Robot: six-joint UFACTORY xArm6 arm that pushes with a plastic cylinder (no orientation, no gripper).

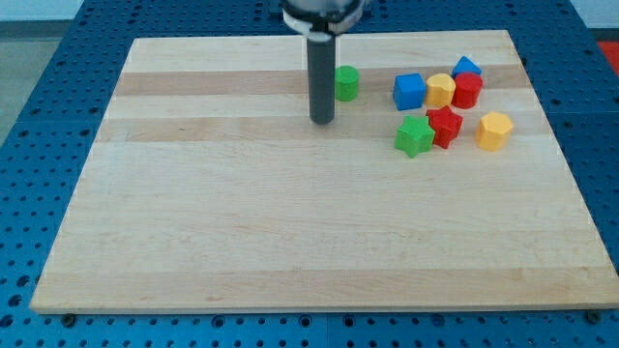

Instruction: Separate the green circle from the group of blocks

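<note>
My tip [321, 120] is sitting just left of the green circle [346, 83], upper centre; no end effector jaws exist; pushing further left looks best.

Green circle block [346, 83]: short cylinder, standing upright on the surface, lying apart, left of the group of coloured blocks [450, 106].

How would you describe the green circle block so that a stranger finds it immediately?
Look at the wooden board, near the view's top edge, left of the cluster of coloured blocks. The green circle block stands alone there, just right of my tip. Unlike the green star block, it is round and touches no block.
</note>
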